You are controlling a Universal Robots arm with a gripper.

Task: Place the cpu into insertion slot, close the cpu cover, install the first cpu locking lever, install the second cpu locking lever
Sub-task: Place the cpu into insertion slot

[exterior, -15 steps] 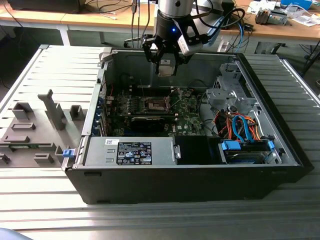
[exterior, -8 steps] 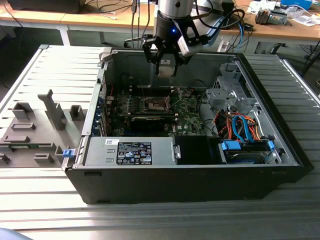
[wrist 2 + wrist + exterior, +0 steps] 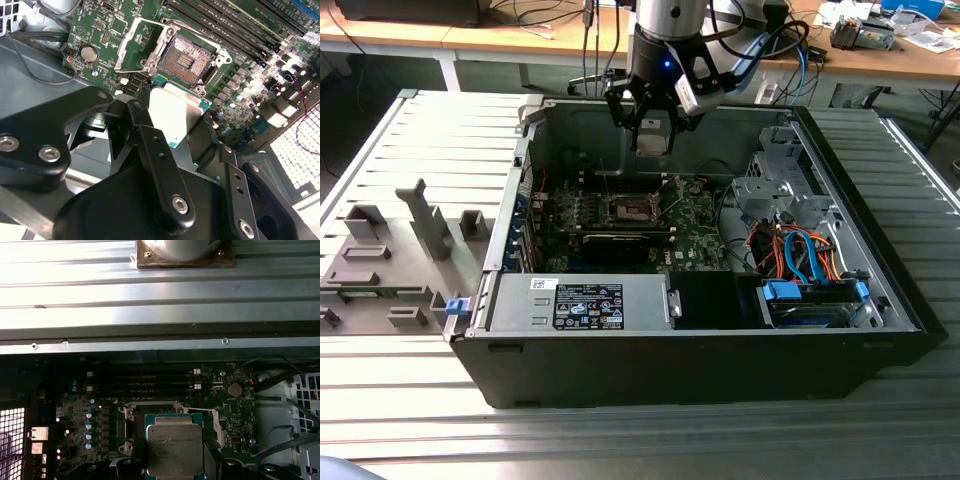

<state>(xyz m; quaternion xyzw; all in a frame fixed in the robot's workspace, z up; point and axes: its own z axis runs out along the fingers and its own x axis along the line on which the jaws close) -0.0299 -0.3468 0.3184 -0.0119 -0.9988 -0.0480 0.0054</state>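
My gripper [image 3: 651, 148] hangs over the open computer case, shut on the cpu [image 3: 650, 130], a small flat square chip with a silver-grey top. Both wrist views show the cpu [image 3: 175, 112] [image 3: 175, 450] clamped by its edges between the black fingers [image 3: 142, 125], above the green board. The insertion slot [image 3: 187, 60] [image 3: 630, 208] lies bare below, its dark contact field showing, and the chip sits off to one side of it. The cpu cover [image 3: 137, 42], a silver frame plate, stands swung open beside the slot.
A long black bank of memory slots lies just in front of the slot. More memory slots [image 3: 225, 25] run behind it. A power supply [image 3: 585, 300] and a drive cage with coloured cables [image 3: 800, 250] fill the case's front and right. Grey fixtures [image 3: 380, 260] stand outside on the exterior view's left.
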